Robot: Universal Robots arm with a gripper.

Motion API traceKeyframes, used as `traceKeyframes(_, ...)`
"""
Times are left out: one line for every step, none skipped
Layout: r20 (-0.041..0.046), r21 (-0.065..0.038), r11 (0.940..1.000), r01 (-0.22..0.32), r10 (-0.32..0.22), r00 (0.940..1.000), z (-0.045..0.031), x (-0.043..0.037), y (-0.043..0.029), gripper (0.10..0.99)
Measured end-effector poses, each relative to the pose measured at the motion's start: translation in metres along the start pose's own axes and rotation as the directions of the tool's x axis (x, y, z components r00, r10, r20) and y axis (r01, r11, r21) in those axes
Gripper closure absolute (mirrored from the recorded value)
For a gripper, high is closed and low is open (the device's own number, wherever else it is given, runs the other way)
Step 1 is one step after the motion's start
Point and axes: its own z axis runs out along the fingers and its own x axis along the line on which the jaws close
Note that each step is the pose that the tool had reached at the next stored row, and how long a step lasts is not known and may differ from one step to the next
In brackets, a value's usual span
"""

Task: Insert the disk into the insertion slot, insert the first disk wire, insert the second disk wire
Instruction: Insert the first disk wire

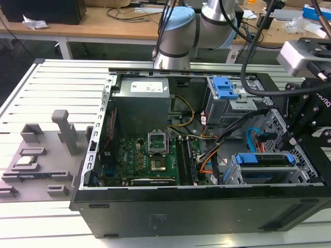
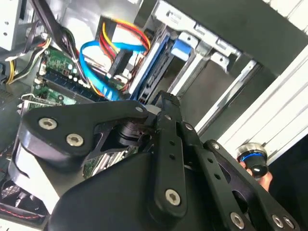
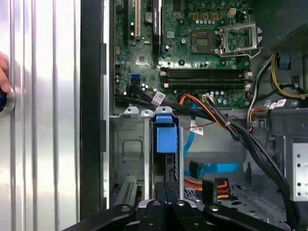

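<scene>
Blue-framed disk [image 3: 165,139] on edge in insertion slot [image 3: 127,150], long axis toward gripper [image 3: 166,186], gripper clenched

- Disk [image 3: 164,137]: carrier in bright blue plastic, smooth, faint sheen.
- Insertion slot [image 1: 235,174]: bare silver sheet metal, perforated, dull shine.
- Gripper [image 2: 162,103]: matt black links with bright metal screw heads.
- Computer case [image 1: 196,206]: matt black outer panel, raw grey metal inside.
- Table [image 1: 46,82]: ribbed pale metal slats, satin finish.
- Fixture block [image 1: 36,155]: matt grey plastic.
- Arm [image 1: 217,15]: polished silver metal, glossy pale-blue plastic caps.
- Bench [image 1: 103,26]: light wood top.
</scene>
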Motion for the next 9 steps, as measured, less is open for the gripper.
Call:
traceKeyframes(0.0001,0.000,1.0000,0.000,0.000,1.0000,0.0010,-0.0021,-0.0025,0.980)
traceKeyframes(0.0002,0.000,1.0000,0.000,0.000,1.0000,0.0016,-0.0045,-0.0034,0.980)
traceKeyframes(0.0002,0.000,1.0000,0.000,0.000,1.0000,0.0026,-0.0107,-0.0045,0.980)
traceKeyframes(0.0001,0.000,1.0000,0.000,0.000,1.0000,0.0033,-0.0215,-0.0050,0.980)
traceKeyframes(0.0002,0.000,1.0000,0.000,0.000,1.0000,0.0045,-0.0319,-0.0049,0.980)
traceKeyframes(0.0001,0.000,1.0000,0.000,0.000,1.0000,0.0056,-0.0352,-0.0049,0.980)
traceKeyframes(0.0001,0.000,1.0000,0.000,0.000,1.0000,0.0067,-0.0383,-0.0049,0.980)
traceKeyframes(0.0003,0.000,1.0000,0.000,0.000,1.0000,0.0078,-0.0414,-0.0049,0.980)
traceKeyframes(0.0001,0.000,1.0000,0.000,0.000,1.0000,0.0083,-0.0437,-0.0049,0.980)
